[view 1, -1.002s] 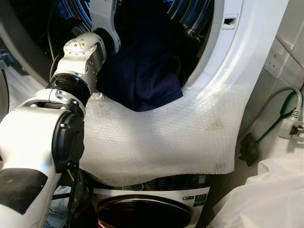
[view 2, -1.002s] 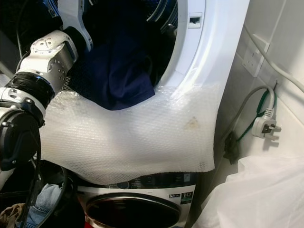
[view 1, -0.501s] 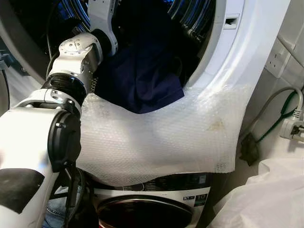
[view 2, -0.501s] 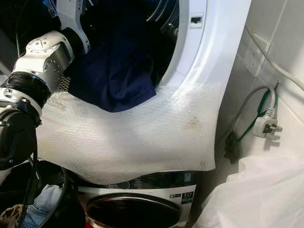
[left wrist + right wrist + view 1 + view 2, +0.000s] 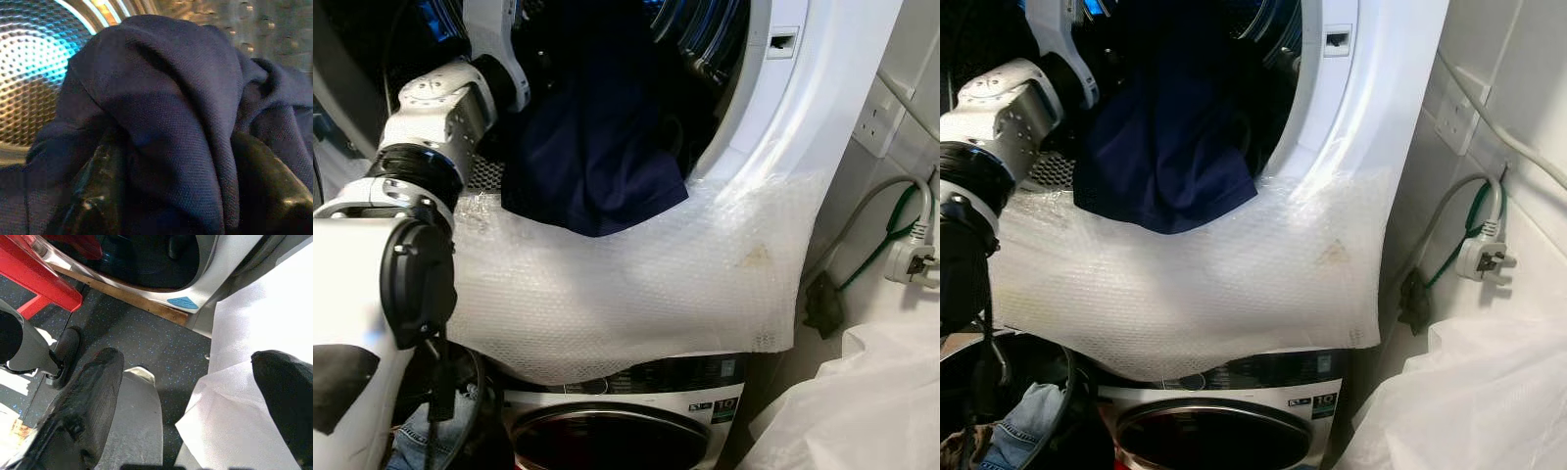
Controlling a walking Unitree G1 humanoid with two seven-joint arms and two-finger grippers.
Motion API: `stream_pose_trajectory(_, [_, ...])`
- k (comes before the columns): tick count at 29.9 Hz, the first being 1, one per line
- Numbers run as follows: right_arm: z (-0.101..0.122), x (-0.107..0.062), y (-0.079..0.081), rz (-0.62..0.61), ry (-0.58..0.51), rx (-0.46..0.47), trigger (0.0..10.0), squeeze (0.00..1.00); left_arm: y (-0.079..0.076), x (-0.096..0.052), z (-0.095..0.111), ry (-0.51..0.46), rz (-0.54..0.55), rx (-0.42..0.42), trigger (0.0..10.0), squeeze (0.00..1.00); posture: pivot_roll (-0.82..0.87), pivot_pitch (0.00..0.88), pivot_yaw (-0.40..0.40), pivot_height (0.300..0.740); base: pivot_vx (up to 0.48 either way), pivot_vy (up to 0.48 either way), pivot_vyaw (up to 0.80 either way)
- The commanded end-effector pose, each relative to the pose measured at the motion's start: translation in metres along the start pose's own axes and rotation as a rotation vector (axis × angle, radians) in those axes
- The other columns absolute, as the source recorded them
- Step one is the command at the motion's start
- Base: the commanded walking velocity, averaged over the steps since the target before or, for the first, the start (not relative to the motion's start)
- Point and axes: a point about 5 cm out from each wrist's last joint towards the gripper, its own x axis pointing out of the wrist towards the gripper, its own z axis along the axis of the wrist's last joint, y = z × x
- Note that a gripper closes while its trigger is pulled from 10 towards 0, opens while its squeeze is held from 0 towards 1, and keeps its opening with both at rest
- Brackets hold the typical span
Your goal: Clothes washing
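Since one second ago the left arm (image 5: 431, 117) has drawn leftward across the head views, uncovering more of the navy garment (image 5: 597, 147) and a patch of grey mesh (image 5: 487, 174) at the drum mouth. The garment hangs out of the washing machine drum (image 5: 34, 73), its lower fold lying over the door rim onto the sheet of bubble wrap (image 5: 636, 284) draped down the machine front. In the left wrist view the left gripper (image 5: 171, 196) sits inside the drum with navy fabric bunched over and between its fingers (image 5: 98, 196), which are wide apart. The right gripper (image 5: 195, 401) hangs low with fingers spread wide over speckled dark floor (image 5: 127, 342) and a white plastic bag (image 5: 254, 333). To the right, a wall socket (image 5: 879, 117), a loose plug (image 5: 906, 259) and green cable (image 5: 881, 235) sit close beside the white machine casing (image 5: 822, 78); a second appliance door (image 5: 617, 441) lies below the wrap
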Motion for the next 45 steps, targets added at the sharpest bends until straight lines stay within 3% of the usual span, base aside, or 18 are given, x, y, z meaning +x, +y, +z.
stream_pose_trajectory(1, [-0.011,-0.002,0.012,0.037,0.049,0.0,10.0,0.0,0.001,-0.005,-0.004,0.026,-0.051,0.034,10.0,1.0,-0.17,0.0,0.086,0.74,0.0,0.0,0.0])
stream_pose_trajectory(13, [-0.009,-0.001,0.012,0.045,0.049,-0.009,10.0,0.0,0.013,-0.025,0.004,0.017,-0.145,0.108,10.0,1.0,-0.15,0.0,0.08,0.74,0.0,0.0,0.0])
stream_pose_trajectory(17, [-0.008,-0.001,0.011,0.044,0.047,-0.011,10.0,0.0,0.017,-0.029,0.01,-0.027,-0.111,0.123,10.0,1.0,-0.15,0.0,0.08,0.74,0.0,0.0,0.0])
stream_pose_trajectory(30, [-0.007,-0.001,0.011,0.046,0.045,-0.013,10.0,0.0,0.013,-0.045,0.017,-0.1,-0.246,0.187,10.0,0.97,-0.14,0.0,0.075,0.74,0.0,0.0,0.0])
stream_pose_trajectory(31, [-0.007,-0.001,0.011,0.047,0.046,-0.014,10.0,0.0,0.011,-0.047,0.017,-0.102,-0.266,0.213,10.0,0.34,-0.13,0.0,0.074,0.74,0.0,0.0,0.0])
stream_pose_trajectory(32, [-0.007,-0.001,0.011,0.047,0.047,-0.015,10.0,0.0,0.009,-0.05,0.017,-0.11,-0.282,0.239,10.0,0.0,-0.13,0.0,0.072,0.74,0.0,0.0,0.0])
stream_pose_trajectory(34, [-0.006,0.0,0.011,0.05,0.046,-0.019,10.0,0.0,0.007,-0.056,0.02,-0.128,-0.291,0.288,10.0,0.0,-0.13,0.0,0.072,0.74,0.0,0.0,0.0])
stream_pose_trajectory(38, [-0.005,0.0,0.011,0.051,0.043,-0.02,10.0,0.0,0.003,-0.06,0.02,-0.124,-0.314,0.302,10.0,0.0,-0.13,0.0,0.07,0.74,0.0,0.0,0.0])
stream_pose_trajectory(45, [-0.005,0.0,0.011,0.052,0.041,-0.024,10.0,0.0,-0.024,-0.073,0.035,-0.197,-0.538,0.312,10.0,0.0,-0.12,0.0,0.069,0.74,0.0,0.0,0.0])
